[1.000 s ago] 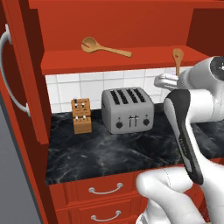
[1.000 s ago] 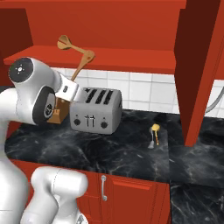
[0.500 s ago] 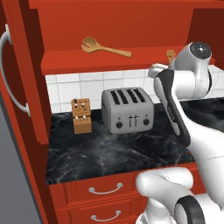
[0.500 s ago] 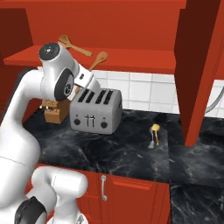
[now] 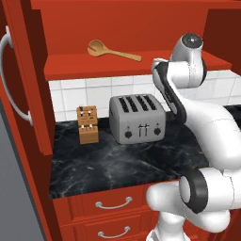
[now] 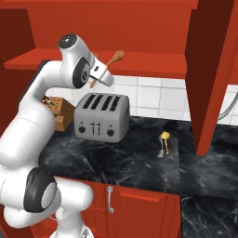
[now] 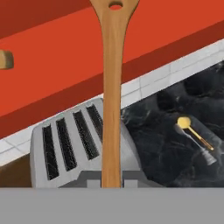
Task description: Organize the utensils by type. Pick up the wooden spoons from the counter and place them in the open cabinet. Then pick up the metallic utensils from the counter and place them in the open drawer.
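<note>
A: Change since 1 second back: arm has swung up and left. Gripper point(image 6: 103, 76) was in front of the toaster point(image 5: 137, 118) at about toaster-top height; now it sits at shelf level, above the toaster.

B: Claw state?

A: Clamped on the handle of spoon 2 point(image 7: 111, 87). In the hand view the handle runs straight up from between the fingertips; the bowl end, with a small hole, is cut by the top edge. From the right base view the bowl point(image 6: 116, 57) pokes up in front of the shelf point(image 6: 153, 62).

B: Spoon 1?

A: Lying flat on the cabinet shelf point(image 5: 84, 63), left of centre, spoon 1 point(image 5: 113, 51) with its bowl toward the left. Well apart from the gripper.

B: Meaning for the task?

A: My read: wooden half is nearly done. 1 spoon placed, 1 carried to shelf height but not over the board yet. It needs to go forward onto the shelf, then release.

B: Metal pieces?

A: Gold-tinted piece point(image 6: 164, 140) lies on the counter point(image 6: 116, 158), right of the toaster, with a grey-handled bit touching or just beside it; too small to separate. Untouched, I judge. Drawers sighted below the counter, closed.

B: Any writing or brands?

A: None legible. Toaster front has 2 knobs and lever slots, no lettering. Knife block point(image 5: 87, 124) plain.
</note>
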You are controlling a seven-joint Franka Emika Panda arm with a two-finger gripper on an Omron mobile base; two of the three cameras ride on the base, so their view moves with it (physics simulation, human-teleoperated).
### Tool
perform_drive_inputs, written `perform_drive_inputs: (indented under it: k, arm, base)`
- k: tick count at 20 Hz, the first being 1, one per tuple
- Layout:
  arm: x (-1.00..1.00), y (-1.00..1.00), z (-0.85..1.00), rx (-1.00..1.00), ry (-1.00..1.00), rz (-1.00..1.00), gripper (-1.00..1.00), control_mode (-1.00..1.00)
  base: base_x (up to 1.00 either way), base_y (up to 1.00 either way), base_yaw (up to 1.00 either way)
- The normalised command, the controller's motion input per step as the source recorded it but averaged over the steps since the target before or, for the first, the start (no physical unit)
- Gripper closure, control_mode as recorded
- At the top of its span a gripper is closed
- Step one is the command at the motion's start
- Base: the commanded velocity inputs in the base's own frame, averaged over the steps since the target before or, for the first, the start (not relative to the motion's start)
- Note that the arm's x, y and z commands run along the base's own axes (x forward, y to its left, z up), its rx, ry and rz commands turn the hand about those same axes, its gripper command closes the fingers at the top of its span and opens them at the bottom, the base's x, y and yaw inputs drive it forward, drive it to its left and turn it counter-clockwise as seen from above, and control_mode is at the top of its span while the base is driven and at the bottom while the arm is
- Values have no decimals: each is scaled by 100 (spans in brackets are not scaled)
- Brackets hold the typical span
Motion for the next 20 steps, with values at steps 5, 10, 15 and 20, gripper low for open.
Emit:
perform_drive_inputs:
  k: [5,10,15,20]
  arm:
    - [79,-20,8,0,0,-24,100,-100]
    - [58,-23,15,0,-4,-24,100,-100]
    - [35,-20,17,0,-10,-18,100,-100]
    - [33,-31,10,0,-15,-9,100,-100]
  base:
    - [0,0,0]
    - [0,0,0]
    - [0,0,0]
    - [0,0,0]
